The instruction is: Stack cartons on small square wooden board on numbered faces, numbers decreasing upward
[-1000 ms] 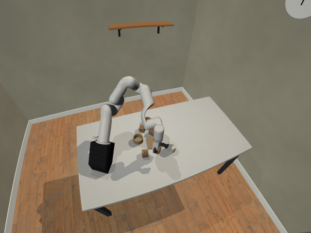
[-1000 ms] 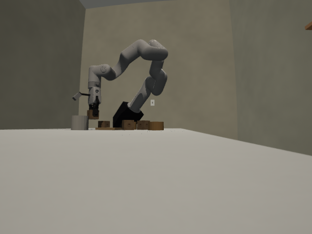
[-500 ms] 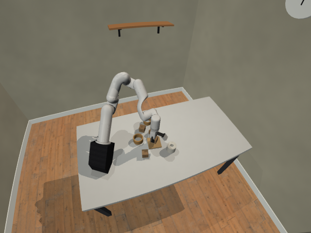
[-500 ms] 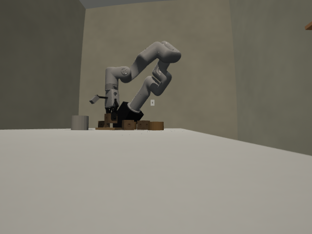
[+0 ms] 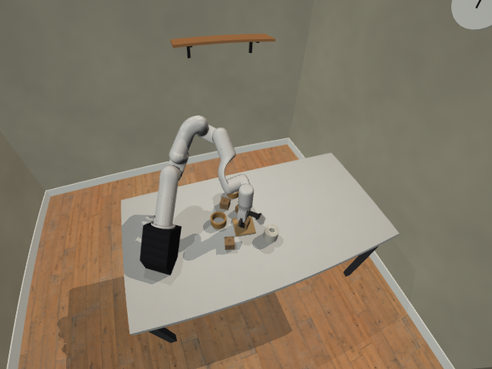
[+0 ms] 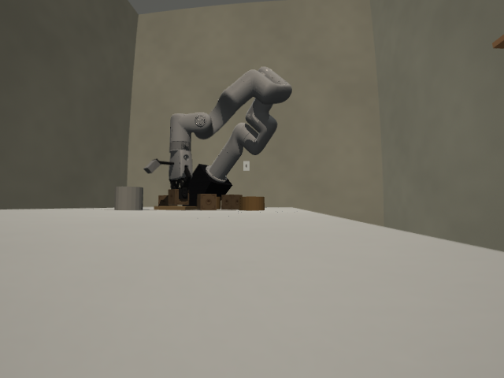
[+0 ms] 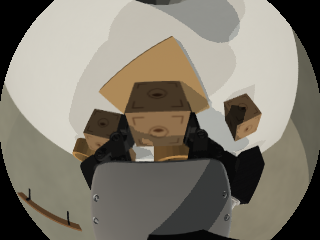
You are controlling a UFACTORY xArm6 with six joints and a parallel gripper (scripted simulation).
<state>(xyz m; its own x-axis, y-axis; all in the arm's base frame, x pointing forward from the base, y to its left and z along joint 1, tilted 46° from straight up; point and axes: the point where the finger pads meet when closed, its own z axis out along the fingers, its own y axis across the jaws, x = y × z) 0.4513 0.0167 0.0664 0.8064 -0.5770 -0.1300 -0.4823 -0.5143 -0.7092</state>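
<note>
My gripper (image 5: 242, 221) points straight down and is shut on a brown cube carton (image 5: 239, 223). It holds the carton over the small square wooden board (image 5: 244, 230). In the exterior view the carton (image 6: 177, 197) sits at or just above the board (image 6: 174, 208); I cannot tell if they touch. The wrist view shows the carton (image 7: 158, 115) between my fingers, with the board (image 7: 155, 70) under it. A second carton (image 5: 229, 243) stands on the table in front of the board. A third carton (image 5: 224, 203) stands behind it. The last carton (image 5: 237, 207) is partly hidden by my wrist.
A wooden ring (image 5: 218, 220) lies left of the board. A white roll (image 5: 271, 234) stands upright to the board's right. The arm's black base (image 5: 159, 247) is at the table's left end.
</note>
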